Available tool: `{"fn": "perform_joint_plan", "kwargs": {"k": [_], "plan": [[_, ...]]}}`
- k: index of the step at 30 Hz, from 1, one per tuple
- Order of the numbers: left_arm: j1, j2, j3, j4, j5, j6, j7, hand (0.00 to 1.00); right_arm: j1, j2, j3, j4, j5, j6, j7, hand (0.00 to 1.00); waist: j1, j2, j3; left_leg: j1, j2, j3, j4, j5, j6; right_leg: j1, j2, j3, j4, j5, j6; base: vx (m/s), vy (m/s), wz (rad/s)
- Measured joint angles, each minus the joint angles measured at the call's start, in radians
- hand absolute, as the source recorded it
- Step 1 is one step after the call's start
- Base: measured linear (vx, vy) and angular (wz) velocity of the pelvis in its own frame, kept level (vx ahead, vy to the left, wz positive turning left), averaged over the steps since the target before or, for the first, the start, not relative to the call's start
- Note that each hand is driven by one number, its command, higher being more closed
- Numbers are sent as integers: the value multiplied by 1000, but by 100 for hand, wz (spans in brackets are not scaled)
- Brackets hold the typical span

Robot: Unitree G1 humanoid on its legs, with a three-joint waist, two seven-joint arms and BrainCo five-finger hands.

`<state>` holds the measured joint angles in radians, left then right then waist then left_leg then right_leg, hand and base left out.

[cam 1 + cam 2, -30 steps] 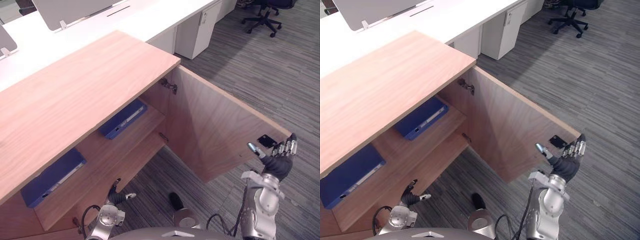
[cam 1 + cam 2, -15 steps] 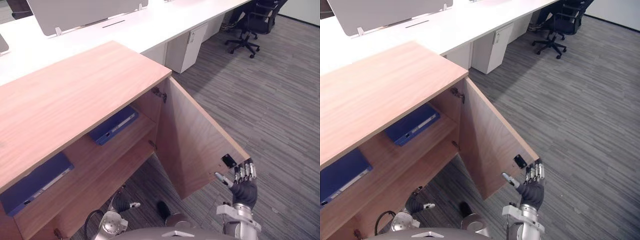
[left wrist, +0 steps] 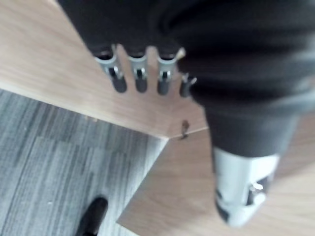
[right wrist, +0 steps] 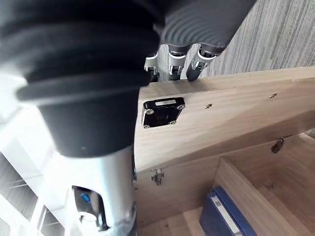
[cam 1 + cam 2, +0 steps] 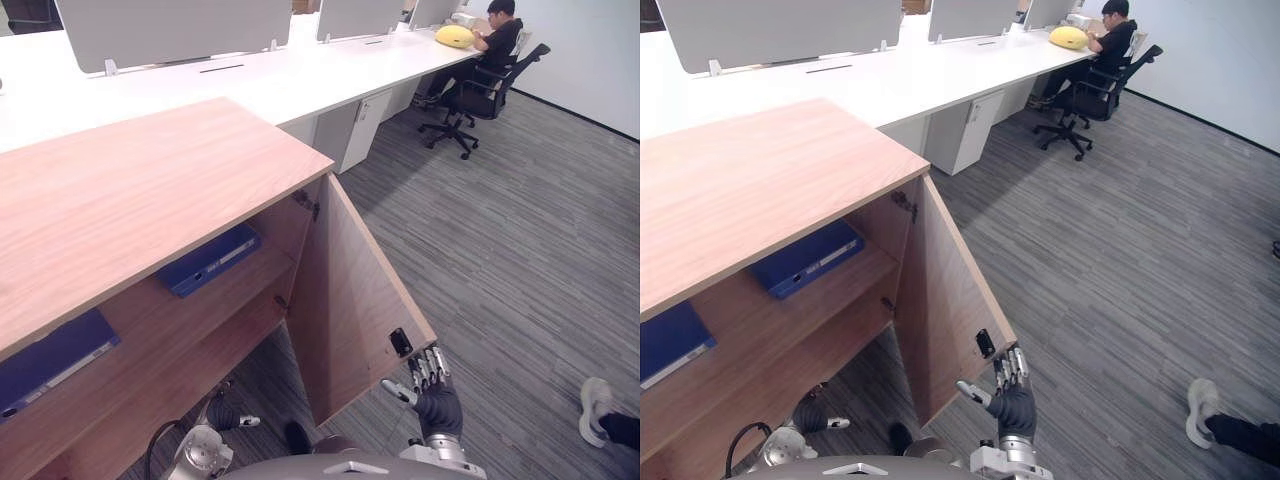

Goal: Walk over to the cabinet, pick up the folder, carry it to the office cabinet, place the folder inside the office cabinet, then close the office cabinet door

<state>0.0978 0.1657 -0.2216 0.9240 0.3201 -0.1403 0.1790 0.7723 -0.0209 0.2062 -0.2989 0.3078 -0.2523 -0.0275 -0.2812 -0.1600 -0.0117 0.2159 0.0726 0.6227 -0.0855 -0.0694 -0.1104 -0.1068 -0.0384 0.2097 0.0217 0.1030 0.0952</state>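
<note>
Lying flat on the upper shelf [image 5: 235,300] inside the light wooden office cabinet [image 5: 130,190] is a blue folder [image 5: 212,261], with a second blue folder [image 5: 55,358] further along the same shelf to the robot's left. The cabinet's wooden door [image 5: 345,290] stands swung out towards the robot. The right hand [image 5: 436,398] is at the door's free edge, well apart from both folders. Its fingers [image 4: 170,61] are straight and set against that edge just beside a small black latch plate [image 5: 400,342], and it grips nothing. The left hand [image 5: 222,413] hangs low below the shelf, fingers relaxed and empty. Behind the cabinet runs a long white desk surface [image 5: 250,75] with grey divider screens [image 5: 170,25] and a white drawer unit [image 5: 365,120] beneath. At its far end a person [image 5: 495,35] sits on a black office chair [image 5: 470,100]. Grey striped carpet [image 5: 520,250] covers the floor, and another person's pale shoe [image 5: 594,405] shows at the robot's right.
</note>
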Motion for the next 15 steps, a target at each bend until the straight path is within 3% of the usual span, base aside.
{"fn": "perform_joint_plan", "kwargs": {"k": [6, 11, 15], "plan": [[-9, 25, 0, 24, 0, 1, -17, 0, 5, -31, 45, 0, 20, 43, 57, 0, 6, -33, -15, -10, 7, -52, -1, 0, -1, 18, -11, -46, 1, -15, -2, -7, -22, 25], [-12, 39, -17, 33, 0, 3, -33, 0, -74, -31, 78, 1, 21, 65, 87, 0, 35, -62, -37, -33, 10, -123, -2, 8, 10, 32, -28, -112, 2, -33, -3, 14, -8, 39], [-15, 40, -16, 34, -1, 3, -33, 0, -133, -31, 97, 3, 20, 74, 87, 0, 54, -67, -42, -48, 15, -162, -2, 10, 14, 36, -31, -125, 4, -32, -4, 12, 16, 32]]}}
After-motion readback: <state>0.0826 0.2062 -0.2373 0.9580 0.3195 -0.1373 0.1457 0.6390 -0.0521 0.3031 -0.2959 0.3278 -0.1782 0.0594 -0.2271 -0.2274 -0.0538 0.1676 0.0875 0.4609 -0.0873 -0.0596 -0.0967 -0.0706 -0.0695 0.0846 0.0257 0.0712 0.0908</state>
